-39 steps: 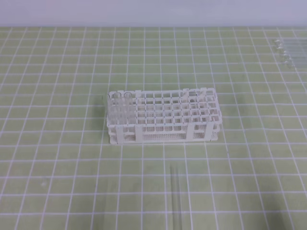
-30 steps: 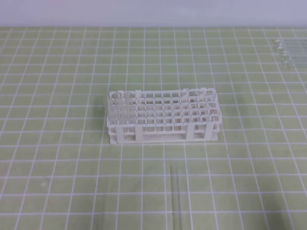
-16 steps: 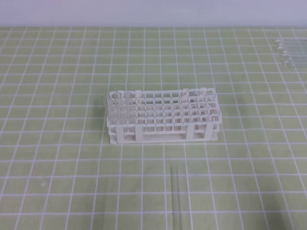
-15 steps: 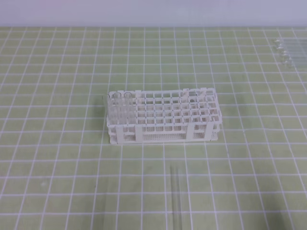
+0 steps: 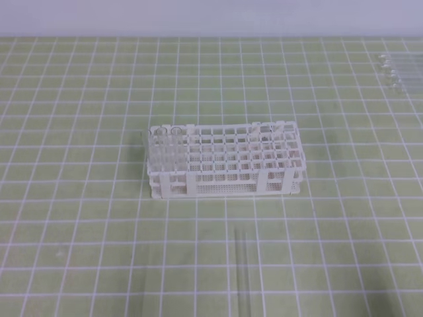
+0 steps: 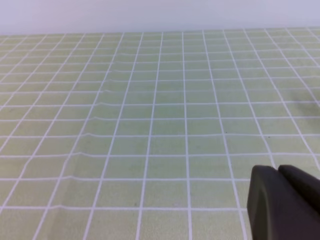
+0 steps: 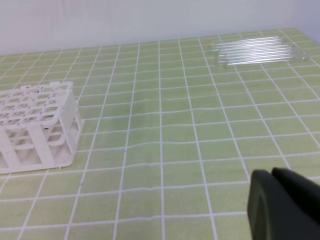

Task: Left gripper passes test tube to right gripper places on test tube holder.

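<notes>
The white test tube holder [image 5: 225, 162] stands at the middle of the green grid mat, and its end shows in the right wrist view [image 7: 37, 125]. Clear tubes stand in its left holes [image 5: 166, 142]. A clear test tube [image 5: 242, 271] lies flat on the mat in front of the holder, pointing toward the near edge. Neither arm appears in the exterior high view. In the left wrist view, the left gripper [image 6: 276, 171] sits low at the right, black fingers together, holding nothing, over bare mat. The right gripper [image 7: 271, 173] looks the same, shut and empty, right of the holder.
Several spare glass tubes [image 5: 396, 69] lie side by side at the far right of the mat, also seen in the right wrist view [image 7: 257, 50]. A pale wall borders the mat's far edge.
</notes>
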Robot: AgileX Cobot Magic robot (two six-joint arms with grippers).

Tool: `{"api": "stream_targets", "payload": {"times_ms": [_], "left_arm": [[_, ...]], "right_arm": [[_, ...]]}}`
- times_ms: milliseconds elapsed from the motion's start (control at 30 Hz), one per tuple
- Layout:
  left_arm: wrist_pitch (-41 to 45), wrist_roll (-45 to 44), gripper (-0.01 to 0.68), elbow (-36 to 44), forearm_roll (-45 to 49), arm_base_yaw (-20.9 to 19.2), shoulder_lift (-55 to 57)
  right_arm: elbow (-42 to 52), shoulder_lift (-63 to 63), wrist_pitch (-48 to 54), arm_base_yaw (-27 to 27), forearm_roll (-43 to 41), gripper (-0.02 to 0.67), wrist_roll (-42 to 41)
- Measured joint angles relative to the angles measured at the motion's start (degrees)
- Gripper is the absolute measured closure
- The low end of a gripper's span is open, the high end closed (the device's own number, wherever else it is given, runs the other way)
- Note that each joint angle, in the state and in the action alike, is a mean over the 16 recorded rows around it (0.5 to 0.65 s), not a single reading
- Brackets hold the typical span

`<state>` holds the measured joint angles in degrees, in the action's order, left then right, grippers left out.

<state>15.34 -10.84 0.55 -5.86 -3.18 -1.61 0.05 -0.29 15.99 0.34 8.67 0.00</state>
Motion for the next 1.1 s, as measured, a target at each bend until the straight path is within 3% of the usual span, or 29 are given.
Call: {"api": "stream_targets", "payload": {"times_ms": [500,1100], "left_arm": [[-3.0,11.2,0.674,-0.2,-0.6,0.0,0.6],[-21.8,33.5,0.674,-0.4,-6.6,0.0,0.4]], "right_arm": [[0.0,0.0,0.0,0.0,0.0,0.666,0.0],[0.0,0.0,0.0,0.0,0.0,0.666,0.0]]}}
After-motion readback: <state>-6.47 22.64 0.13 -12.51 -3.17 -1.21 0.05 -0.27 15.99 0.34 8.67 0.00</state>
